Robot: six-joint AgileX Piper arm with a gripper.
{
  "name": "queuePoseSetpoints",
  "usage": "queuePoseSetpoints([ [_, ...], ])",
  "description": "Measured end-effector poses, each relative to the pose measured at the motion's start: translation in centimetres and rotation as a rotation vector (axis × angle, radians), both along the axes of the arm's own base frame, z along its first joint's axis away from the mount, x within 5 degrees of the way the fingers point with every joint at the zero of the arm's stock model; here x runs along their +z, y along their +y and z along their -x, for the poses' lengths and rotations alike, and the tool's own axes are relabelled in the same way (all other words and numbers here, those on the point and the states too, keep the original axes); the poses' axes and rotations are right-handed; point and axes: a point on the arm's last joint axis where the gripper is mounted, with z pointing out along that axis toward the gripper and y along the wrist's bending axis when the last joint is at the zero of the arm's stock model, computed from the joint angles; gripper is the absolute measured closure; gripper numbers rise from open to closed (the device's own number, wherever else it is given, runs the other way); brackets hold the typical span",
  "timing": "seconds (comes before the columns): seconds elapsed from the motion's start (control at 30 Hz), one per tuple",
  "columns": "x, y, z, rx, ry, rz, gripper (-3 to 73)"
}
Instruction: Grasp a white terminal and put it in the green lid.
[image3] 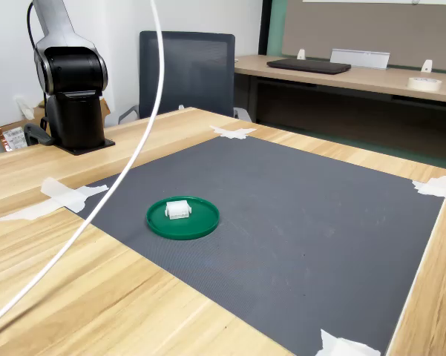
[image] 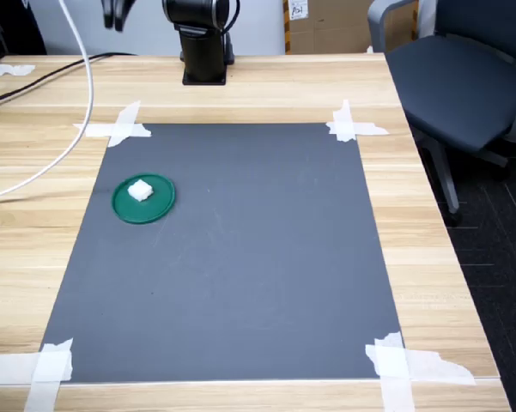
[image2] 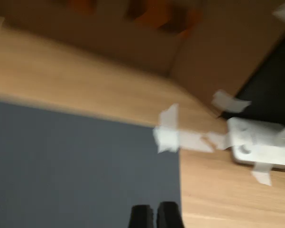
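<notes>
The white terminal (image: pixel 140 190) (image3: pixel 177 210) lies inside the green lid (image: pixel 120 210) (image3: pixel 200 228), which rests on the dark mat toward the first exterior view's left. My gripper (image: pixel 116 15) hangs high above the table's far left corner in the first exterior view, well away from the lid. The blurred wrist view shows its two dark fingertips (image2: pixel 154 216) close together with nothing between them, over the mat's edge near a taped corner. Neither lid nor terminal appears in the wrist view.
The grey mat (image: pixel 240 275) is taped at its corners with white strips (image: pixel 352 127). The arm's black base (image: pixel 203 51) stands at the table's back edge. A white cable (image: pixel 69 129) arcs over the left side. An office chair (image: pixel 464 77) stands beside the table.
</notes>
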Motion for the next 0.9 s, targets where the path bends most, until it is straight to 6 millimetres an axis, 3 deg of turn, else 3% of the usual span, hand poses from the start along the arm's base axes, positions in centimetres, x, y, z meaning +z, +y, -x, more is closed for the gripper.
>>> queuePoseSetpoints([
  [0.13,-0.3,0.1,1.2,-0.069,-0.109,-0.043,72.2],
  [0.43,-1.9,1.3,4.2,-0.042,-0.217,-0.094,72.2],
  [0.7,-6.9,2.1,8.1,0.006,-0.233,-0.181,72.3],
  [0.9,-10.7,2.2,9.7,0.009,-0.251,-0.191,72.3],
])
